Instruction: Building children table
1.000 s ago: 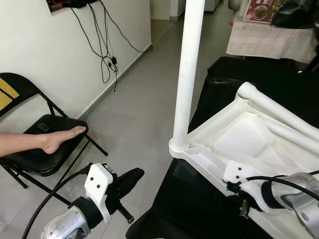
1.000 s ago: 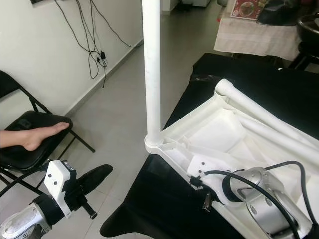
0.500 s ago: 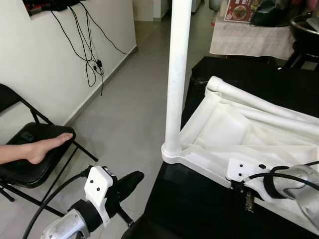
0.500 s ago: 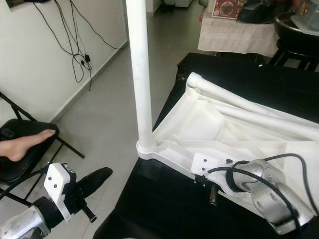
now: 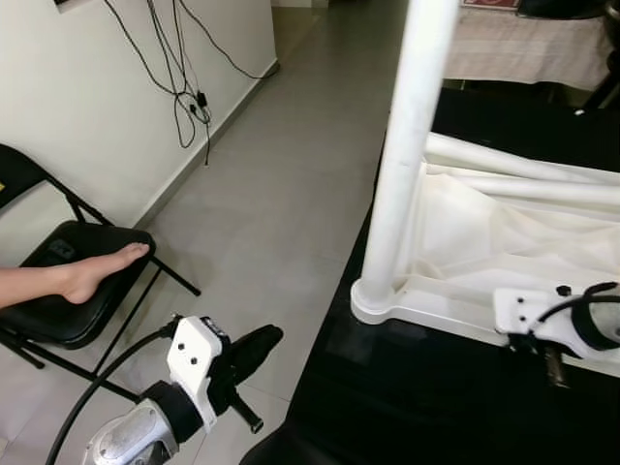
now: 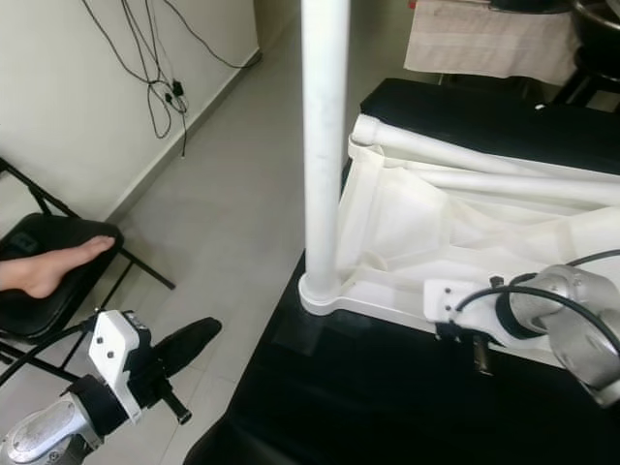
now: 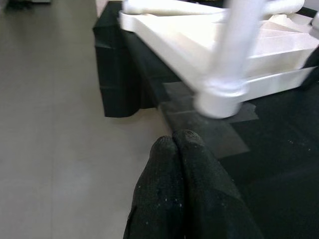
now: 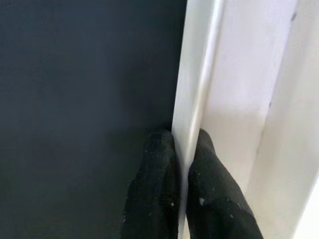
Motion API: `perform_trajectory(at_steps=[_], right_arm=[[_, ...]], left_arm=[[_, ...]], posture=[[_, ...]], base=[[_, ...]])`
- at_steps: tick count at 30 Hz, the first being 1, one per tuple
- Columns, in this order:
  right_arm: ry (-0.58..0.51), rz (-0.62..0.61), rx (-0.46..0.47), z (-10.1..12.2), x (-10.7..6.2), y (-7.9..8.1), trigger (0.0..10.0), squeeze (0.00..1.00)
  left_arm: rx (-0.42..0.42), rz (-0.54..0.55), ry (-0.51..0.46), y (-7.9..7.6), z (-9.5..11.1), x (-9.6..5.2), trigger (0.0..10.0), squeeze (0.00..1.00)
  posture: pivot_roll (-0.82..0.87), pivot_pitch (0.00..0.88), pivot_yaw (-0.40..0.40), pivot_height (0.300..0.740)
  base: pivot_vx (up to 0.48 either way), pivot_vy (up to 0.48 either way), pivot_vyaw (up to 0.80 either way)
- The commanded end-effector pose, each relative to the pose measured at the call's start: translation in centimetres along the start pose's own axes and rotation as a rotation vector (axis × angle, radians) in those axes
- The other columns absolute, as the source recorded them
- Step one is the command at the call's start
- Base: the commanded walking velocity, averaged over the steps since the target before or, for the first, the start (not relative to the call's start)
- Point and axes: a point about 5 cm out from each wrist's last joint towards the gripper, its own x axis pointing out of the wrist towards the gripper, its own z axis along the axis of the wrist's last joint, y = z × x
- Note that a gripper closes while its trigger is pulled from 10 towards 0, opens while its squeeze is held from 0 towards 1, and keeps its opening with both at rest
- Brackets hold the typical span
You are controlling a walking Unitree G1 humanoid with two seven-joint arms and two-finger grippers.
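A white plastic children's table top [image 5: 484, 232] lies upside down on a black-covered surface [image 5: 426, 397]. One white leg [image 5: 402, 155] stands upright in its near corner socket; two more legs [image 5: 513, 170] lie across the underside. My right gripper [image 8: 182, 144] is shut on the table top's thin rim [image 8: 192, 99], one finger on each side; its wrist [image 5: 567, 325] rests at the near edge. My left gripper [image 7: 174, 144] is shut with nothing in it, held nearly level a little above table-top height, over the floor to the left of the black surface [image 7: 259, 149].
A black folding chair [image 5: 68, 281] stands at the left with a person's bare foot [image 5: 92, 274] resting on it. Cables [image 5: 189, 77] hang down the white wall. Grey tiled floor [image 5: 262, 203] lies between chair and black surface. A cloth-covered table [image 6: 484, 44] stands at the back.
The table top has swung round under my right gripper, so the upright leg's corner now sits further right and nearer. The camera has shifted too. My left arm has stayed put.
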Motion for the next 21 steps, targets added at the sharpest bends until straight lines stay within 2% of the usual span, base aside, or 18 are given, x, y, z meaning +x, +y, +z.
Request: perform_trajectory(at_steps=[1,3,4,8,9,14,16,17,18,21], right_arm=[[0.175,-0.079,0.005,-2.4,-0.9,-0.7,0.0,0.0],[0.199,-0.095,0.004,-2.7,-1.0,-0.9,0.0,0.0],[0.174,-0.122,0.013,-2.5,-1.2,-1.3,10.0,0.0],[0.121,-0.15,0.012,-1.8,-1.5,-1.8,10.0,0.0],[0.089,-0.154,0.009,-1.4,-1.7,-2.0,10.0,1.0],[0.059,-0.169,-0.022,-1.3,-3.0,-2.8,10.0,1.0],[-0.064,-0.154,-0.024,-0.1,-3.6,-3.0,10.0,1.0],[-0.169,-0.131,-0.037,1.2,-4.0,-2.9,10.0,1.0],[-0.169,-0.131,-0.037,1.2,-4.0,-2.9,10.0,1.0],[-0.368,-0.093,-0.097,4.2,-4.9,-2.7,10.0,1.0]], left_arm=[[0.006,0.004,0.015,0.0,-0.2,-0.3,10.0,0.0],[0.006,0.004,0.015,0.0,-0.2,-0.3,10.0,0.0],[0.006,0.003,0.016,-0.1,-0.2,-0.2,10.0,0.0],[0.004,0.002,0.018,-0.2,-0.3,-0.2,10.0,0.0],[0.002,0.0,0.019,-0.3,-0.4,-0.2,10.0,0.0],[-0.001,-0.002,0.02,-0.4,-0.5,-0.1,10.0,0.0],[-0.003,-0.001,0.019,-0.4,-0.6,0.0,10.0,0.0],[-0.003,-0.001,0.018,-0.4,-0.6,0.0,10.0,0.0],[-0.003,-0.001,0.018,-0.4,-0.6,0.0,10.0,0.0],[-0.006,0.001,0.016,-0.4,-0.6,-0.1,10.0,0.0]], posture=[[-0.08,0.143,0.014,0.74],[-0.08,0.143,0.014,0.74],[-0.08,0.135,0.02,0.74],[-0.08,0.129,0.019,0.74],[-0.08,0.122,0.019,0.74],[-0.08,0.115,0.015,0.74],[-0.08,0.109,0.013,0.74],[-0.08,0.104,0.01,0.74],[-0.08,0.104,0.01,0.74],[-0.08,0.098,0.006,0.74]], base=[[0.0,0.0,0.0],[0.0,0.0,0.0],[0.0,0.0,0.0],[0.0,0.0,0.0],[0.0,0.0,0.0],[0.0,0.0,0.0],[0.0,0.0,0.0],[0.0,0.0,0.0],[0.0,0.0,0.0],[0.0,0.0,0.0]])
